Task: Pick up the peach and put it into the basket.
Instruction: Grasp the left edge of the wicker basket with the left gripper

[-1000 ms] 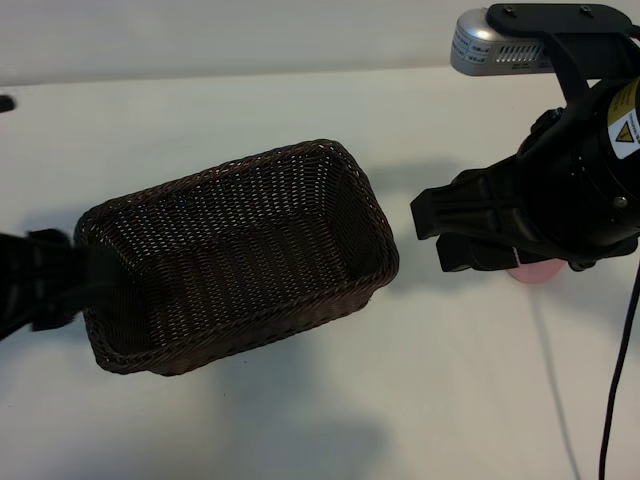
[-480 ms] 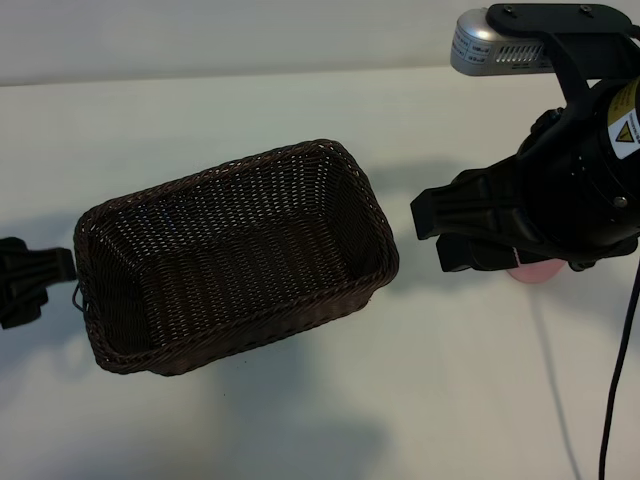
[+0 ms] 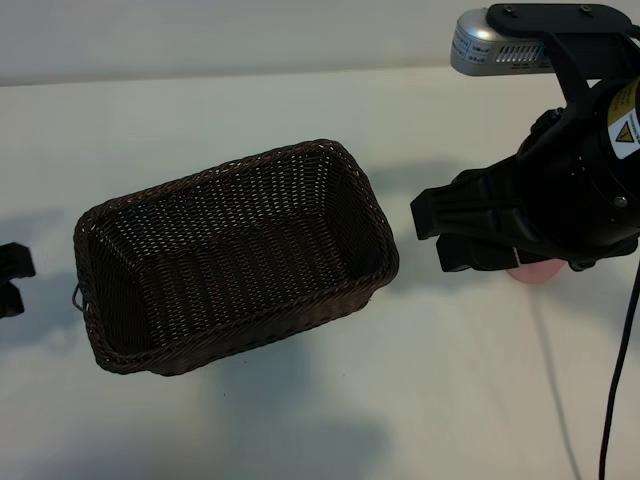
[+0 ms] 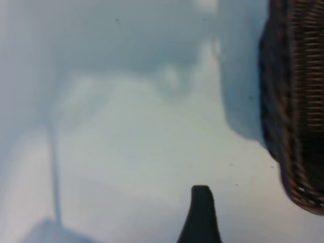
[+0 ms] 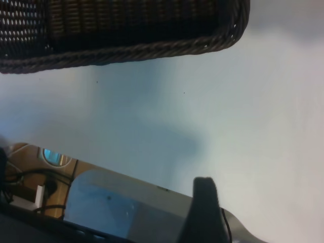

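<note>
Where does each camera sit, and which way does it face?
Exterior: outside the rig, steeply above the table; shows basket, peach, left gripper at the left edge, right gripper.
Left wrist: on the left arm, facing down at the table; one finger shows.
Right wrist: on the right arm, facing down; one finger shows.
Shared: all three show the basket.

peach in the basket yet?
No. The basket holds nothing; the peach sits on the table beside it, mostly hidden under the right arm.

Even bright overhead light; soft shadows on table [image 3: 300,420]; left wrist view blurred.
</note>
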Action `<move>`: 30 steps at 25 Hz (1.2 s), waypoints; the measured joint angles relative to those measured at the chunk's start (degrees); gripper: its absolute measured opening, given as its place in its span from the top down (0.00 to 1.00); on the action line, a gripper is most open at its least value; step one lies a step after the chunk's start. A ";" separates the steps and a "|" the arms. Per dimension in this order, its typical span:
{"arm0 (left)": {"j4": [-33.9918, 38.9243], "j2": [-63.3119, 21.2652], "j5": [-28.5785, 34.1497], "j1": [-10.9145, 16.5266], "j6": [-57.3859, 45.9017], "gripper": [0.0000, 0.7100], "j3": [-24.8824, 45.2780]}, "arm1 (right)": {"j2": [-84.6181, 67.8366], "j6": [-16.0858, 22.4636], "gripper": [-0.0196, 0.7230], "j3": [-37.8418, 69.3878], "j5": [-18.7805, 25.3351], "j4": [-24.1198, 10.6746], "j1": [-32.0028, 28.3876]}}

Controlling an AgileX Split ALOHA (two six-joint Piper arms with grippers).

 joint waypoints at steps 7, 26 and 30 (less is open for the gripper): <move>-12.45 7.13 -5.17 11.16 15.87 0.21 4.24 | 0.00 0.00 0.24 0.00 0.00 0.00 0.00; -23.28 23.31 -19.58 11.60 25.80 0.21 3.70 | 0.00 0.00 0.24 0.00 0.00 0.00 0.00; -29.87 23.49 -20.92 11.60 31.62 0.21 3.70 | 0.00 0.00 0.24 0.00 0.00 0.00 0.00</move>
